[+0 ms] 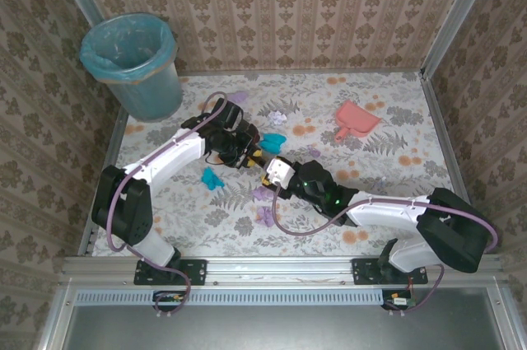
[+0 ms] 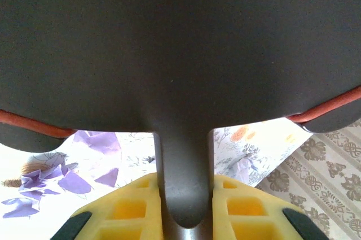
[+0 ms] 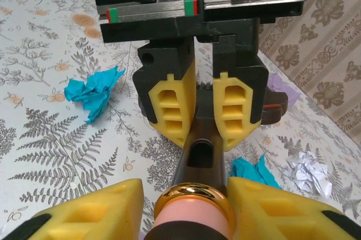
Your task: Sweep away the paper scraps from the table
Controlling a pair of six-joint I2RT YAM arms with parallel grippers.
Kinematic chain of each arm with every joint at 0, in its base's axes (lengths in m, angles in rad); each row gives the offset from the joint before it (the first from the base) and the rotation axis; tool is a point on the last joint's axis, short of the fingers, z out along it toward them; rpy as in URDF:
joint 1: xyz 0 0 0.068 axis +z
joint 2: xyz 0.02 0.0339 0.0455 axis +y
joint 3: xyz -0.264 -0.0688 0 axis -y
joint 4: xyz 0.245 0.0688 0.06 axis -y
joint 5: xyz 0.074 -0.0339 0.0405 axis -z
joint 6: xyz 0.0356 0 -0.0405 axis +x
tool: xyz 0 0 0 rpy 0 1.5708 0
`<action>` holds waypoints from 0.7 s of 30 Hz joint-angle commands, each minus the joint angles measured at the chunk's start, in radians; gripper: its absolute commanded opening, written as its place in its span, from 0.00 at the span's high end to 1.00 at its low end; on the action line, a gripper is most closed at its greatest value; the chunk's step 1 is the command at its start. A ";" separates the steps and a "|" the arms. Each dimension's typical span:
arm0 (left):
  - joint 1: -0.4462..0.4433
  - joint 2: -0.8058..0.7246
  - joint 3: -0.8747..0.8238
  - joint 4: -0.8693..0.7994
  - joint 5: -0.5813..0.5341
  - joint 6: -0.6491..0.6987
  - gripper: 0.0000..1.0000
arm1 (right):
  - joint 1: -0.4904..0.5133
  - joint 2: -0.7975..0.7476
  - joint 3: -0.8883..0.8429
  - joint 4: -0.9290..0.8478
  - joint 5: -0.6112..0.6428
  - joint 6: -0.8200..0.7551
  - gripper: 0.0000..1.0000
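Left gripper (image 3: 202,113) tight on the dark handle (image 2: 181,166), right gripper (image 3: 186,192) around its pink end (image 3: 189,220), grip unclear.

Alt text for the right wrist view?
The left gripper clamps a dark handle, while the right gripper's yellow fingers flank its pink, gold-ringed end in the foreground. Teal paper scraps lie on the fern-print table either side, a white wad at right.

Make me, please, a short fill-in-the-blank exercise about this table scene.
1. The dustpan on the table is ____.
2. The bin stands at the table's far ____ corner.
3. The left tool grips the brush by its ____.
Missing words: pink; left; handle.
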 commanded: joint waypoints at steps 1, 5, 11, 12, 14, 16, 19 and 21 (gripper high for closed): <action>-0.015 -0.016 0.021 0.017 -0.006 -0.014 1.00 | 0.006 0.008 0.030 0.033 0.019 0.012 0.60; -0.020 -0.009 0.022 0.019 -0.002 -0.016 1.00 | 0.006 0.009 0.028 0.037 0.020 0.019 0.66; -0.021 -0.002 0.039 0.014 -0.005 -0.002 0.99 | 0.006 0.007 0.032 0.025 0.037 0.027 0.81; -0.021 -0.002 0.045 0.007 -0.010 0.006 0.92 | 0.006 0.001 0.033 0.022 0.042 0.033 0.85; -0.022 -0.008 0.063 -0.009 -0.026 0.026 0.78 | 0.005 -0.017 0.034 0.012 0.049 0.043 0.93; -0.021 -0.024 0.078 -0.019 -0.050 0.045 0.65 | 0.005 -0.039 0.042 -0.015 0.054 0.060 1.00; -0.020 -0.064 0.092 -0.021 -0.093 0.076 0.36 | 0.005 -0.077 0.071 -0.087 0.076 0.106 1.00; -0.023 -0.088 0.111 -0.025 -0.123 0.112 0.13 | 0.006 -0.107 0.109 -0.180 0.096 0.156 1.00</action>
